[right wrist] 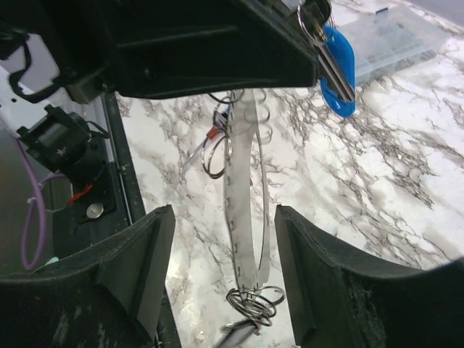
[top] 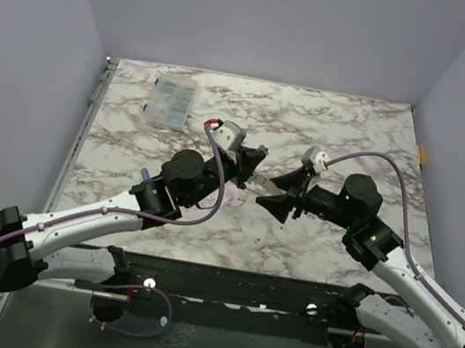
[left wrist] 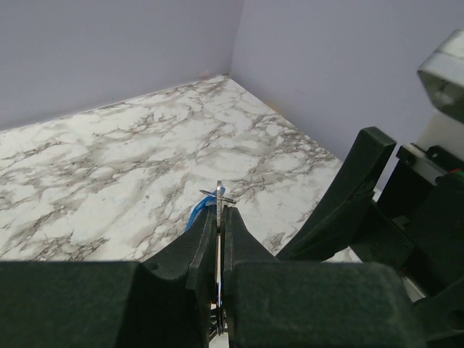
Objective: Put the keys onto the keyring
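Keys [right wrist: 335,61]: small bunch at top right of the right wrist view; one has a blue plastic head, with metal pieces beside it; hanging off the tip of the left gripper, clear of the surface
Keyring [right wrist: 243,188]: pale band hanging straight down the middle of the right wrist view from under the left gripper; wire coil at its lower end near the bottom edge; thin metal ring [right wrist: 216,156] just left of the band; can't tell whether that ring is on the band
Left gripper [left wrist: 220,217]: jaws closed on a thin flat metal piece seen edge-on, reads as one of the keys; a thin wire crosses its top; blue head shows just left of the jaws in the left wrist view
Right gripper [right wrist: 225,214]: jaws open, one finger each side of the hanging band; no contact visible
Arms: both grippers tip to tip at centre of the top view, raised above the surface [top: 340,120]
Clear box [top: 173,100]: upper left of the marble surface, well apart from both grippers
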Available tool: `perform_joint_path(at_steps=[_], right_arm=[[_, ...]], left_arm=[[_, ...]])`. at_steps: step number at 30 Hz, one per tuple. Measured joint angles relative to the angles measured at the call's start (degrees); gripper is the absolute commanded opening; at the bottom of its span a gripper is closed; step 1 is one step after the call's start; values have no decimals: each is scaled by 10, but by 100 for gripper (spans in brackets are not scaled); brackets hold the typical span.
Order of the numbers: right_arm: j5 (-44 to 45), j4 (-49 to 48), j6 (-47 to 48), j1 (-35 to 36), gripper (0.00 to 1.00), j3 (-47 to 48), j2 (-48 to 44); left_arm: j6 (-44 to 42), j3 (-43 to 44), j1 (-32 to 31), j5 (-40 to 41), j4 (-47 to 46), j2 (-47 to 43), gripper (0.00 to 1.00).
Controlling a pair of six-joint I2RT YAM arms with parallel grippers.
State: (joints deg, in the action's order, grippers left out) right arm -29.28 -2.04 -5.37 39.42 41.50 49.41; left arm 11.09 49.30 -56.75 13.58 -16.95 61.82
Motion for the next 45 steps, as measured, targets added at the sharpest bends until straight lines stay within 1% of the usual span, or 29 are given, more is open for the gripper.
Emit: perform_joint_path(at_steps=[4, 6, 7, 13, 16, 21, 24, 25, 31, 32, 33, 34, 36, 37, 39, 41, 43, 44, 45], right_arm=[[11, -2, 37, 0, 55, 0, 22], [13, -9, 55, 0, 47, 0, 30], [14, -14, 64, 0, 45, 0, 33], [14, -58, 91, 0, 38, 0, 51], [14, -83, 93, 0, 30, 0, 57], [9, -129, 87, 0, 10, -4, 58], [0, -148, 80, 0, 2, -9, 56], [-4, -152, 78, 1, 1, -10, 55], [-30, -160, 61, 1, 1, -13, 40], [-32, -158, 54, 1, 1, -13, 37], [-33, -157, 49, 1, 1, -13, 33], [-35, -151, 39, 1, 1, -13, 26], [-35, -145, 35, 1, 1, -13, 23], [-36, -138, 32, 1, 1, -13, 19], [-34, -113, 30, 1, 1, -11, 14], [-34, -80, 28, 0, 1, -5, 11], [-34, -52, 28, 0, 1, -3, 5], [-34, -37, 28, 0, 1, -3, 0], [-34, -24, 28, 0, 1, -3, -6]], left_arm=[[16, 6, 0, 0, -4, 0, 0], [24, 9, 0, 0, -8, 0, 0], [28, 9, 0, 0, -9, 0, 0], [49, 9, 0, -1, -10, -5, 0], [60, 9, 0, -2, -10, -10, 0], [78, 9, 0, -5, -10, -16, 0], [87, 9, 0, -5, -14, -18, 0], [90, 9, 0, -5, -16, -19, 0], [107, 6, 0, -12, -32, -26, 0], [108, 3, 0, -14, -34, -30, 2], [107, 1, 0, -16, -36, -34, 6], [107, -3, 0, -17, -39, -39, 13], [105, -14, 0, -19, -43, -50, 32], [103, -20, 0, -20, -45, -56, 39], [96, -35, -2, -22, -45, -71, 49], [93, -48, -4, -21, -43, -85, 56], [90, -64, -3, -12, -40, -100, 60], [89, -71, -3, -7, -37, -105, 64], [90, -78, -3, -1, -33, -110, 66]])
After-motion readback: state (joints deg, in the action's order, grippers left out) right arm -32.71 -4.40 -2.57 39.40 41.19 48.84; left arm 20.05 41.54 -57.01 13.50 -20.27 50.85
